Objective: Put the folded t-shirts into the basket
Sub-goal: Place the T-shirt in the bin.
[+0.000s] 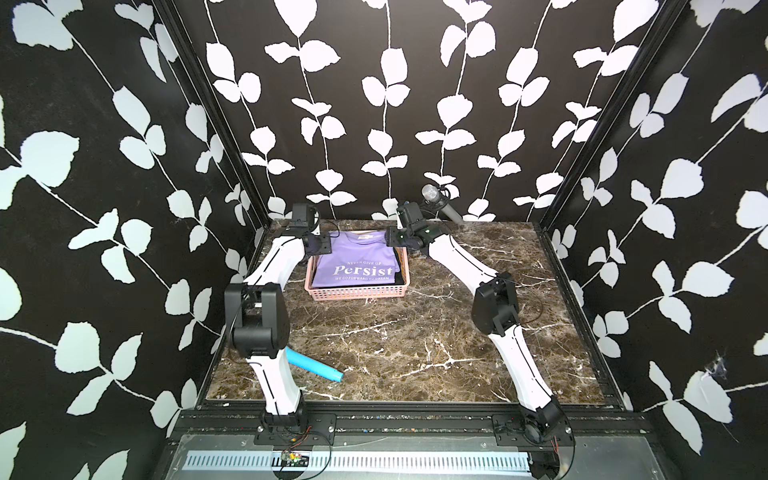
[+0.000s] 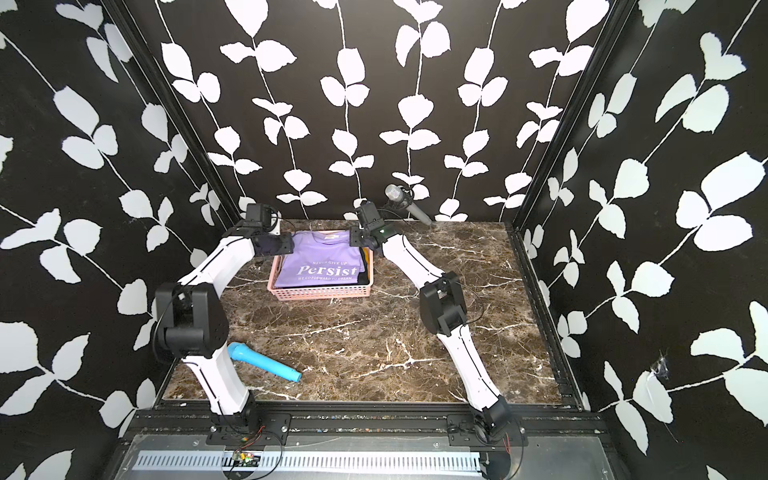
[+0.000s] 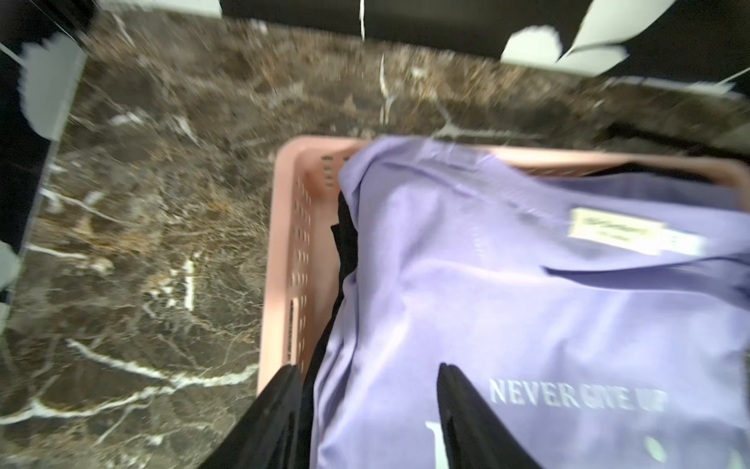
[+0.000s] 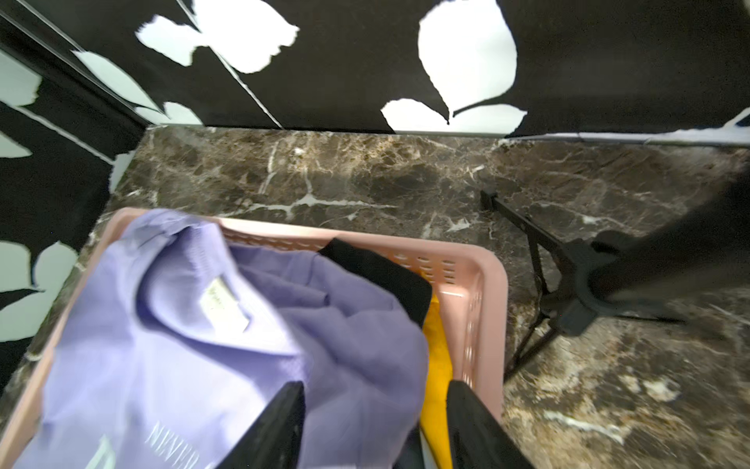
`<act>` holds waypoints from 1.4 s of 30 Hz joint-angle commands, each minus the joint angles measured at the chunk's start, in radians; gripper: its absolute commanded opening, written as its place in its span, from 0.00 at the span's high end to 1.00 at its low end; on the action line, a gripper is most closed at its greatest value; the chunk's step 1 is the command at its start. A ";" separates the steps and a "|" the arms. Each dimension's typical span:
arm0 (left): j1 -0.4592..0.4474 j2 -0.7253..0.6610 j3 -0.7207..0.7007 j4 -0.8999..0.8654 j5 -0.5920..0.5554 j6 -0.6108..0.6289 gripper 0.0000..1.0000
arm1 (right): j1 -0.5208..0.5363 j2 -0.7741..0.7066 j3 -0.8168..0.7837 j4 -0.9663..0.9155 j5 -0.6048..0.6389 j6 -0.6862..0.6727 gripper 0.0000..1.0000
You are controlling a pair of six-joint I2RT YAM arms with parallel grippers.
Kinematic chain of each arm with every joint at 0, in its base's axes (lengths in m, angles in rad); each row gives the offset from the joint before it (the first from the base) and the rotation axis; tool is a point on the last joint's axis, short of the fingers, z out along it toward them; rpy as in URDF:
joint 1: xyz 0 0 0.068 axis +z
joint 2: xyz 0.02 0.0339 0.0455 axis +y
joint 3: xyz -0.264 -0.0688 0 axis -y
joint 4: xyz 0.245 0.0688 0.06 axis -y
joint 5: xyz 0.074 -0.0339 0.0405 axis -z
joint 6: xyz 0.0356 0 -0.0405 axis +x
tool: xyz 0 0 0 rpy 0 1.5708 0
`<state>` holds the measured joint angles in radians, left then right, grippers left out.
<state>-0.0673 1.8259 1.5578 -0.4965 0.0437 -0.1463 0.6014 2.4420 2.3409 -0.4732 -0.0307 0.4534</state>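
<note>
3 shirts in basket: lavender atop black, yellow; L gripper, R gripper released.

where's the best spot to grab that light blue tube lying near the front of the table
Take the light blue tube across its mid-shaft, coming straight down from above. It lies flat on the table, and the shaft is slim there, widening toward one end, so a grip across it should hold.

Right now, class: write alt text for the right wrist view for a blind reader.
A lavender t-shirt lies rumpled on top in a pink basket, a black shirt and a yellow shirt showing beneath it. The right gripper hangs open above them; a black stand sits on the marble table.
</note>
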 commanded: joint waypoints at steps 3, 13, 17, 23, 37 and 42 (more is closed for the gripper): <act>-0.022 -0.041 -0.023 0.069 0.034 -0.005 0.42 | 0.025 -0.096 -0.069 0.102 -0.031 -0.079 0.39; -0.048 0.130 0.102 0.076 0.073 0.010 0.45 | 0.032 0.022 0.049 0.103 -0.065 -0.065 0.44; -0.056 0.222 0.160 0.097 0.073 0.007 0.47 | 0.034 0.092 0.109 0.116 -0.045 -0.048 0.50; -0.061 0.347 0.266 0.074 0.054 0.006 0.51 | 0.033 0.183 0.176 0.121 0.007 -0.024 0.58; -0.072 0.235 0.112 0.107 -0.030 -0.042 0.47 | 0.022 0.248 0.281 0.005 0.020 -0.043 0.52; -0.078 0.084 0.008 0.127 -0.026 -0.044 0.44 | 0.022 0.088 0.146 0.028 -0.035 -0.090 0.42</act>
<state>-0.1383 2.0537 1.6154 -0.3679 0.0269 -0.1791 0.6292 2.6648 2.5443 -0.4377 -0.0387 0.3954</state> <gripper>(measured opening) 0.558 0.568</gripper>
